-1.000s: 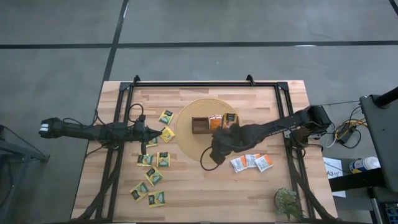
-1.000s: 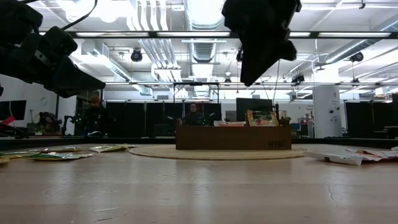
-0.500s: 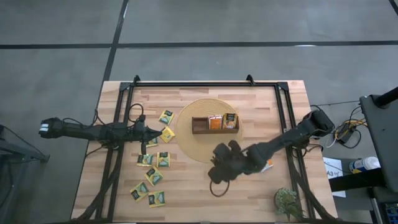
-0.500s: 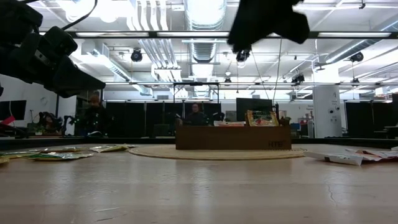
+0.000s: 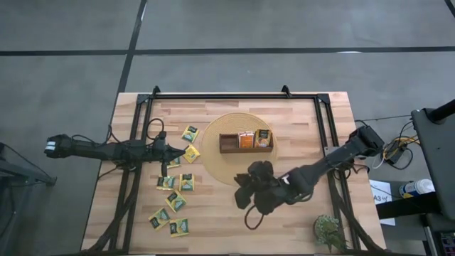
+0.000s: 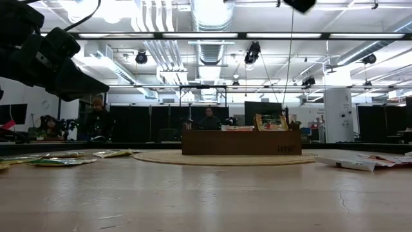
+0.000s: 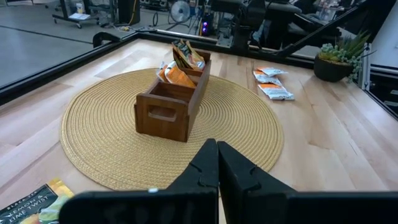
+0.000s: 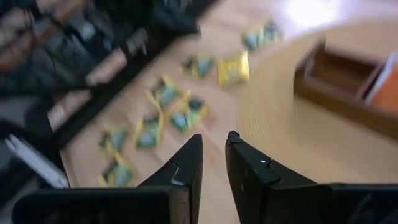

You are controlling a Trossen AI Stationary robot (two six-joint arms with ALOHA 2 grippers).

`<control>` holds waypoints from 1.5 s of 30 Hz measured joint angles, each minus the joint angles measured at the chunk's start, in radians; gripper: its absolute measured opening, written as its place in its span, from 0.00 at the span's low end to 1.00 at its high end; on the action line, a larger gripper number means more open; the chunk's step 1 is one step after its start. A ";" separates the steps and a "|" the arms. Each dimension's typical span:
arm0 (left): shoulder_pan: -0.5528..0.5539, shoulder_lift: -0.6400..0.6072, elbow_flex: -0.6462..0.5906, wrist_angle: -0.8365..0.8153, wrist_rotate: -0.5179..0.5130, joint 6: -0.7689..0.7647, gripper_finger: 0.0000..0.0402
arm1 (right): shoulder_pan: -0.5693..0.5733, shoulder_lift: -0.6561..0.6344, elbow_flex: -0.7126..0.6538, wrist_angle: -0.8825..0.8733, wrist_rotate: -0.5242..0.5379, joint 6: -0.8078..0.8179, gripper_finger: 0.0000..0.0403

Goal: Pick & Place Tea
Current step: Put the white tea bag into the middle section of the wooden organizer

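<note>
wooden table, woven mat, two arms over scattered tea

butcher-block table carried a round woven mat at its middle, and on the mat stood the brown wooden tray with three compartments. its left compartment looked empty from above, the middle one held orange packets, and the right one held a darker packet.

the yellow-green tea packets lay loose on the wood left of the mat, some near the mat's edge and others toward the front of the table. the white-and-orange packets lay on bare wood to the right of the mat, seen in the left wrist view with a small potted plant beyond them.

the left gripper hung just left of the mat among the nearest packets, its fingers pressed together and holding nothing. the right gripper was raised over the front edge of the mat; its fingers stood a little apart with nothing between them.
</note>
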 joint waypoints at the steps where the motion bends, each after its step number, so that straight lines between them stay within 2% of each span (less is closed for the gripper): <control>1: 0.000 0.000 0.000 0.000 0.000 0.000 0.00 | 0.010 0.001 0.015 0.003 0.045 -0.008 0.17; 4: 0.000 0.001 0.000 0.000 0.000 0.000 0.00 | 0.043 0.033 0.073 0.006 0.159 -0.039 0.17; 8: 0.000 0.005 0.000 0.000 0.000 0.000 0.00 | 0.069 0.115 0.202 -0.020 0.168 -0.095 0.17; 11: 0.000 0.005 0.000 0.000 0.000 0.000 0.00 | 0.072 0.186 0.353 -0.135 0.168 -0.099 0.17; 15: 0.000 0.007 0.000 0.000 0.000 0.000 0.00 | 0.072 0.315 0.601 -0.512 0.157 0.074 0.17; 19: 0.000 0.008 0.000 0.000 0.000 0.000 0.00 | 0.069 0.472 0.882 -1.005 0.025 0.413 0.17; 20: 0.000 0.008 0.000 0.000 0.000 0.000 0.00 | 0.067 0.503 0.905 -1.038 -0.026 0.478 0.17; 24: 0.000 0.010 0.000 -0.001 -0.001 -0.001 0.00 | 0.060 0.492 0.805 -0.988 -0.234 0.532 0.17; 27: 0.000 0.013 0.000 -0.001 0.002 0.000 0.00 | 0.060 0.481 0.765 -1.033 -0.379 0.611 0.17; 29: 0.000 0.012 0.000 0.000 0.003 0.000 0.00 | 0.065 0.477 0.737 -1.037 -0.439 0.632 0.17; 37: 0.000 0.018 0.000 -0.001 0.003 0.000 0.00 | 0.063 0.453 0.654 -1.034 -0.622 0.664 0.17; 45: 0.000 0.018 0.000 0.000 0.003 0.000 0.00 | 0.067 0.399 0.530 -1.033 -0.706 0.679 0.17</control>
